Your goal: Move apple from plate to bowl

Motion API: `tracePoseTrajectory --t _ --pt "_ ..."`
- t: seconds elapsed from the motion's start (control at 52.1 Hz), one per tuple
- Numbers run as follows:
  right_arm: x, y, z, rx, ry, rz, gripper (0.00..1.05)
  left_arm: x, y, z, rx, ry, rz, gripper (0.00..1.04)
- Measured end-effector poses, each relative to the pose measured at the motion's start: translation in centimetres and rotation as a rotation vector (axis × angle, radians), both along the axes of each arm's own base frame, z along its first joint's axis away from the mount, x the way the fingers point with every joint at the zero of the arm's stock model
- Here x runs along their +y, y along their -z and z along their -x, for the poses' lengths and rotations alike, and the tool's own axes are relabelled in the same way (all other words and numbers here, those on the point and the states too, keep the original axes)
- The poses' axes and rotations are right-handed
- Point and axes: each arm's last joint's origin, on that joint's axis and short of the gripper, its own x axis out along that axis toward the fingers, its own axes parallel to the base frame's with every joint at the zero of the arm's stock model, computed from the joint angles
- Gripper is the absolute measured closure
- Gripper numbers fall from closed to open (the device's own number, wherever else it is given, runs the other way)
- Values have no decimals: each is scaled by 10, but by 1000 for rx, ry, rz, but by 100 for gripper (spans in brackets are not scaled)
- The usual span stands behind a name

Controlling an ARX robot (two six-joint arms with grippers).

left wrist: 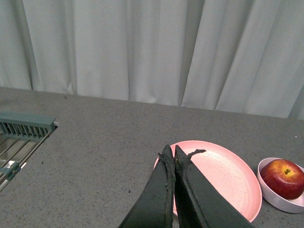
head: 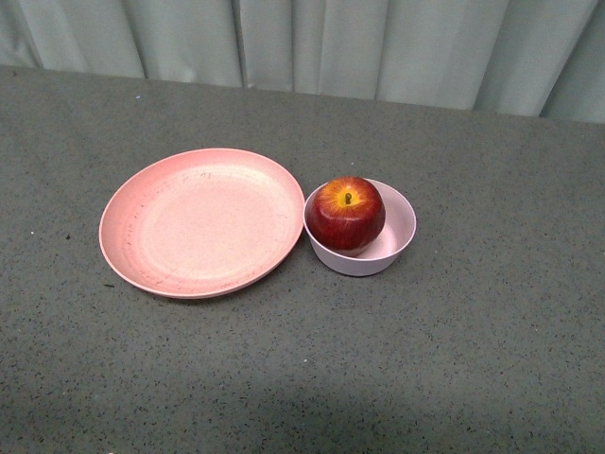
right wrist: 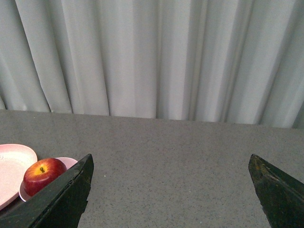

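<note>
The dark-red apple [head: 346, 213] sits inside the small pale pink bowl [head: 401, 234], stem up, filling most of it. The wide salmon-pink plate [head: 200, 223] lies bare just left of the bowl, their rims touching or nearly so. Neither arm shows in the front view. In the left wrist view my left gripper [left wrist: 170, 154] is shut with nothing between its fingers, raised well short of the plate [left wrist: 228, 175]; the apple [left wrist: 285, 178] and bowl [left wrist: 278, 198] lie beyond. My right gripper [right wrist: 171, 164] is open wide over bare table, the apple [right wrist: 43, 175] and bowl [right wrist: 67, 162] off to one side.
The dishes rest on a grey speckled tabletop [head: 473, 359] backed by a pale curtain [head: 378, 47]. A teal-framed wire rack [left wrist: 21, 137] stands at the table's edge in the left wrist view.
</note>
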Motion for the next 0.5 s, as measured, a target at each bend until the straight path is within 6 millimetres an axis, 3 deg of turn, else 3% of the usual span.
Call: tracePoseTrajectory --t 0.499 --pt "0 0 0 0 0 0 9 0 3 12 18 -1 0 101"
